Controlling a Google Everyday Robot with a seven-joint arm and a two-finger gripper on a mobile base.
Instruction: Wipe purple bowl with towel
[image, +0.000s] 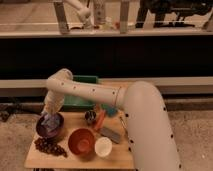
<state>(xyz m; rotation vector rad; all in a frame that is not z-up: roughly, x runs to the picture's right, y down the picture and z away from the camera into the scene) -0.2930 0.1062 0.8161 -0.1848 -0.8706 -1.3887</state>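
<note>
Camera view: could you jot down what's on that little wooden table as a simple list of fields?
surface: small wooden table
target: round purple bowl, left side
towel: pale cloth inside purple bowl
gripper: gripper down over purple bowl, at the towel
front centre: round orange bowl
beside it: small white cup
front left: dark grape bunch
behind: green tray

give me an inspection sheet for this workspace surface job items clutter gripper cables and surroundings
Surface: small wooden table, crowded.
Job's things: purple bowl at the table's left; pale towel inside it.
Clutter: orange bowl, white cup, dark grapes, green bin, small can, grey block.
Gripper: gripper down over the purple bowl, at the towel.
Cables: nothing seen.
Surroundings: dark wall with a railing above, carpeted floor.
</note>
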